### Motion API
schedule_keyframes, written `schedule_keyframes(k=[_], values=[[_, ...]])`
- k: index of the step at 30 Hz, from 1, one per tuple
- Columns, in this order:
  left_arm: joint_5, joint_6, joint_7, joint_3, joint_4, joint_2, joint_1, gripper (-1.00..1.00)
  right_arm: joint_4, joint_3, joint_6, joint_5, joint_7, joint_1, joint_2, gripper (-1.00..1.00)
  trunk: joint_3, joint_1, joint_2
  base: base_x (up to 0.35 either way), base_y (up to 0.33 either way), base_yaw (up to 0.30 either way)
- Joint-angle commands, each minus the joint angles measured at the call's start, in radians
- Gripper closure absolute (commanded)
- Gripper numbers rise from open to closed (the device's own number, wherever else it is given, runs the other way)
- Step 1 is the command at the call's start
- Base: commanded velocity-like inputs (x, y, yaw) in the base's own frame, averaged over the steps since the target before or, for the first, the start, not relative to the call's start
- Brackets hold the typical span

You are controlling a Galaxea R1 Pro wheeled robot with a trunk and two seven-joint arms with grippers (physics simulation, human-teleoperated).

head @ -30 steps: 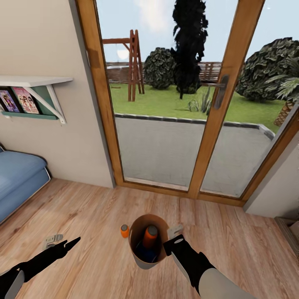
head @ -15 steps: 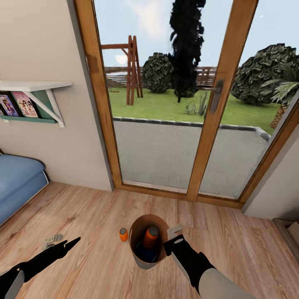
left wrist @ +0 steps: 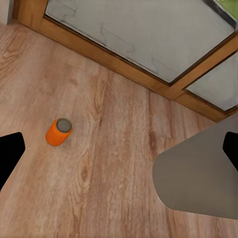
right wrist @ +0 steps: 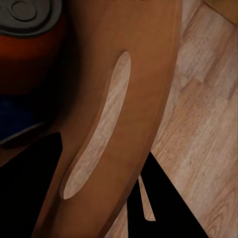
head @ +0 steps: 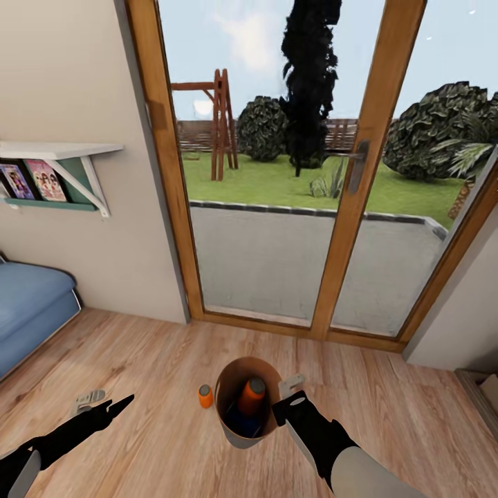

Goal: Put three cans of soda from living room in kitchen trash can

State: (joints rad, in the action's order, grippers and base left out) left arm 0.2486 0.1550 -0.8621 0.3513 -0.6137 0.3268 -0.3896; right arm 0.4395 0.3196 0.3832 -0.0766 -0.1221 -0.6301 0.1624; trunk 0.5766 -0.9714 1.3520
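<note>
My right gripper [head: 290,399] is shut on the rim of the tash can [head: 241,436], a pale grey bin with a brown inside, held just above the wood floor. One finger is inside the wall [right wrist: 124,99] and one is outside. An orange can of soda [head: 252,393] stands in the bin over a blue one [head: 238,420]; the orange can's grey top [right wrist: 25,15] is close to the wrist camera. Another orange can [head: 205,395] stands on the floor just left of the bin, also in the left wrist view [left wrist: 58,132]. My left gripper [head: 104,404] hangs open and empty, left of it.
Wood-framed glass garden doors [head: 346,207] stand straight ahead. A blue sofa [head: 31,311] sits at the left under a wall shelf [head: 59,155] with books. A wall corner [head: 449,332] and a low box [head: 484,384] close off the right.
The whole view has shifted a little, so the camera moved. The floor can now sits slightly lower in the picture. Both arms and the bin keep their places.
</note>
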Motion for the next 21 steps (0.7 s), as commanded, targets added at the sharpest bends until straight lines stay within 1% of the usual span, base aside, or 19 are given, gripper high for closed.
schedule_keyframes(k=[1,13,18,21], values=[[0.000,0.000,0.000,0.000,0.000,0.000,0.000,-1.00,0.001,0.000,-0.001,-0.001,0.009,0.000,0.000,1.00,-0.002,0.000,0.000,0.000,0.000,0.000],[0.000,0.000,0.000,0.000,0.000,0.000,0.000,-1.00,0.001,0.000,-0.001,-0.001,0.009,0.000,0.000,1.00,-0.022,0.000,0.000,0.000,0.000,0.000],[0.000,0.000,0.001,0.000,0.000,0.000,0.000,-1.00,0.011,0.000,0.000,-0.002,0.010,0.000,-0.001,1.00,-0.025,0.000,0.000,0.003,0.000,0.000],[0.000,-0.002,0.001,0.000,0.000,0.000,0.000,-1.00,0.016,0.000,0.001,0.000,0.010,0.000,-0.001,1.00,-0.026,0.000,0.000,0.147,-0.058,0.000]])
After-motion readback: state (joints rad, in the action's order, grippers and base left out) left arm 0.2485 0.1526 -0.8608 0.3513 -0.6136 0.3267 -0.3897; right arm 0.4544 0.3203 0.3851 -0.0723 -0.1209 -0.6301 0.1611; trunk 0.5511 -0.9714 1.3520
